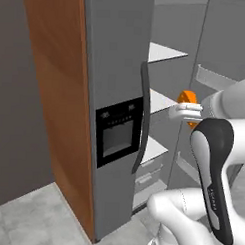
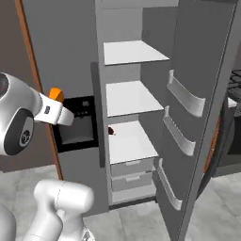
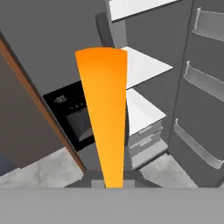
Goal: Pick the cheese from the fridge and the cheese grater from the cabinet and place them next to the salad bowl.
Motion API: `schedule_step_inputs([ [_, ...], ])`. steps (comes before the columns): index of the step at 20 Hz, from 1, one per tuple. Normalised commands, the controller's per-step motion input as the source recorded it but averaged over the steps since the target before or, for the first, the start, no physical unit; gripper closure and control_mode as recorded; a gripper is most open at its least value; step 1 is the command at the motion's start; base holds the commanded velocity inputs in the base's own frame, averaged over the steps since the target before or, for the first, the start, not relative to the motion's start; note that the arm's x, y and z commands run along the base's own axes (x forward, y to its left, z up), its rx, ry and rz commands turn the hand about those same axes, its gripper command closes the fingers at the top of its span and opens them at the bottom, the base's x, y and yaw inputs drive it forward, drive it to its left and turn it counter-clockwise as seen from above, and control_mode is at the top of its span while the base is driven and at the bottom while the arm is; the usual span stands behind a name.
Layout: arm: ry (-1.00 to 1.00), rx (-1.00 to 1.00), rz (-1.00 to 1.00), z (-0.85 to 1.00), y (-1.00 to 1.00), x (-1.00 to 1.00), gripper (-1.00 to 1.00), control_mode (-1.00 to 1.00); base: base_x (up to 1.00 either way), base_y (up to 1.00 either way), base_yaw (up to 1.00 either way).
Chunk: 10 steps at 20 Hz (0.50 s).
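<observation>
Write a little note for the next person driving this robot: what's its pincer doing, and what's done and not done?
Pincer: shut on the cheese, held out in front of the fridge.
Fridge: right door open, white shelves look bare but for a small dark red thing on the lowest.
Done: cheese is out of the fridge.
Left: carry it to the salad bowl, then fetch the cheese grater from the cabinet and set it there too.

The cheese (image 3: 105, 113) looks smooth and matt orange, the fridge (image 1: 114, 69) matt grey, its shelves (image 2: 129, 96) plain white.
</observation>
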Motion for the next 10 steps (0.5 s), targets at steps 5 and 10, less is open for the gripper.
schedule_step_inputs([
  [5,0.0,0.0,0.0,0.0,0.0,0.0,1.0,1.0,0.01,0.16,-0.89],
  [10,0.0,0.0,0.0,0.0,0.0,0.0,1.0,1.0,0.0,0.16,-0.88],
])
